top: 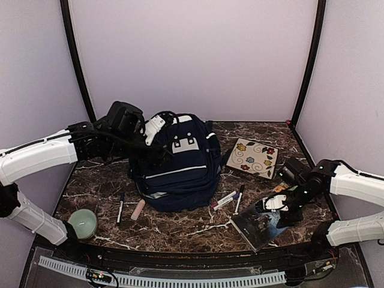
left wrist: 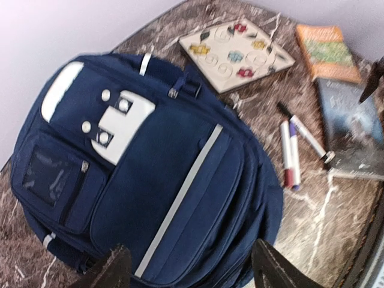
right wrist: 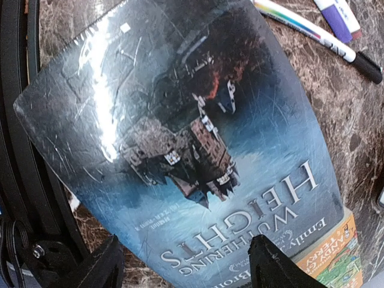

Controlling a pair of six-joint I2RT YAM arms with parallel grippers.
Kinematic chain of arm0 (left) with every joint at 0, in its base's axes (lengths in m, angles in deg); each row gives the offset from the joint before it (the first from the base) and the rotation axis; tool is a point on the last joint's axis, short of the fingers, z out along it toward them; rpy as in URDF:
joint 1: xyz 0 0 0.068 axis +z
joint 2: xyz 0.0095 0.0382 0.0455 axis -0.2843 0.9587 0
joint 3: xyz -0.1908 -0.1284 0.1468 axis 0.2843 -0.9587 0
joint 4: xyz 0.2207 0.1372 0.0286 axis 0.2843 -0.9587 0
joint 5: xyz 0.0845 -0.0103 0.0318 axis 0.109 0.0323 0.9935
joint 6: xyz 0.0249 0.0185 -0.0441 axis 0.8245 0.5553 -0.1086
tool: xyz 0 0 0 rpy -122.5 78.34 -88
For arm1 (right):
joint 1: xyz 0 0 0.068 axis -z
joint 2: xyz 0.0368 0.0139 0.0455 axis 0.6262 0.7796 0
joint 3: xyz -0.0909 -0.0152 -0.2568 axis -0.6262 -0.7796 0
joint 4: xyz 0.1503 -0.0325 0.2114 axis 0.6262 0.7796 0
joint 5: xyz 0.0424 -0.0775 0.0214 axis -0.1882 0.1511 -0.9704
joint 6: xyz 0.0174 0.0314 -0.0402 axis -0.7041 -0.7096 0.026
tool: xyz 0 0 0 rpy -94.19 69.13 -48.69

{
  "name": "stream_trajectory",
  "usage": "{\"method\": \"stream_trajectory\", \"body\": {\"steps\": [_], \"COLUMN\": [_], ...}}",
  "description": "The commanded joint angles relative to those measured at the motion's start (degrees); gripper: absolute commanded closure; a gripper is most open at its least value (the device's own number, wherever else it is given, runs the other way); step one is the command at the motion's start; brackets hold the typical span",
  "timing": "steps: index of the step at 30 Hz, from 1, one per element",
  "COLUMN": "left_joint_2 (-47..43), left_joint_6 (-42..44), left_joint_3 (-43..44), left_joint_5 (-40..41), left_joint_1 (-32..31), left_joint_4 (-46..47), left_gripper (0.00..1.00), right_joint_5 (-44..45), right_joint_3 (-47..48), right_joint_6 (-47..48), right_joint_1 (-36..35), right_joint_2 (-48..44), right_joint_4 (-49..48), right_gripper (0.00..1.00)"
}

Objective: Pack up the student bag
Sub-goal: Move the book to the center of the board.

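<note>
The student bag (top: 177, 168), a navy backpack with grey stripes and white patches, lies flat in the middle of the table with its zippers shut. My left gripper (top: 150, 146) hovers over its upper left part. In the left wrist view the student bag (left wrist: 150, 168) fills the frame, and the left gripper (left wrist: 192, 273) is open above the fabric with nothing held. My right gripper (top: 281, 215) hangs over a dark blue book (top: 258, 225) at the front right. In the right wrist view the right gripper (right wrist: 186, 270) is open, its fingers apart over the book (right wrist: 198, 138).
A flower-patterned board (top: 252, 157) lies right of the bag, with markers (top: 225, 199) beside it. A black marker (top: 120, 207), a pink stick (top: 138, 210) and a green bowl (top: 82, 223) sit at the front left. An orange book (right wrist: 336, 258) lies under the blue one.
</note>
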Motion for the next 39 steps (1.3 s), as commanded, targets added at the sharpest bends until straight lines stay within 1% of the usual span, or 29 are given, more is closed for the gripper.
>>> {"method": "stream_trajectory", "body": {"steps": [1,3,7,10,12,15,18,20,23,27,29,34,39], "left_joint_2": [-1.2,1.5,9.4,15.3,18.3,22.8,27.9,30.8,33.7,36.2,37.2,38.6,38.9], "left_joint_6": [-3.8,-5.0,-4.8,-5.4,-7.2,-9.7,-10.6,-11.9,-14.2,-16.1,-16.3,-15.9,-15.6], "left_joint_3": [4.4,5.3,8.5,11.3,11.9,12.2,13.2,14.3,15.2,14.9,14.7,14.4,12.6], "left_joint_5": [-11.6,-14.0,-14.7,-15.6,-18.0,-22.1,-23.1,-23.5,-26.2,-29.8,-29.8,-28.0,-27.1], "left_joint_1": [0.0,-1.1,-3.9,-5.6,-6.0,-6.6,-7.2,-7.2,-7.3,-7.6,-7.8,-7.8,-7.9], "left_joint_4": [1.8,4.0,6.7,8.4,11.3,15.9,18.1,18.2,19.1,21.2,21.6,19.4,17.6], "left_gripper": [0.28,0.28,0.28,0.30,0.31,0.32,0.34,0.34,0.33,0.33,0.32,0.32,0.32], "right_joint_5": [1.7,3.8,9.1,12.0,13.6,19.1,23.8,24.3,23.5,23.3,23.7,24.5,24.1], "right_joint_3": [0.5,-0.3,-2.7,-3.8,-4.6,-6.9,-9.6,-8.9,-6.0,-4.3,-4.0,-3.1,-1.8], "right_joint_6": [4.4,6.0,8.6,9.9,10.8,10.7,11.6,11.0,8.9,8.6,8.9,7.8,4.2], "right_joint_1": [1.9,2.2,2.2,2.2,2.2,2.1,2.2,2.2,2.2,2.2,2.2,2.2,2.2], "right_joint_2": [-0.7,-0.6,-0.1,0.2,0.6,1.0,3.4,6.0,10.0,12.5,13.7,17.1,20.3], "right_joint_4": [4.3,4.6,3.7,2.3,0.7,-9.2,-22.1,-27.0,-30.6,-36.7,-40.0,-43.1,-47.5], "right_gripper": [0.27,0.25,0.17,0.16,0.16,0.17,0.17,0.18,0.19,0.20,0.20,0.20,0.20]}}
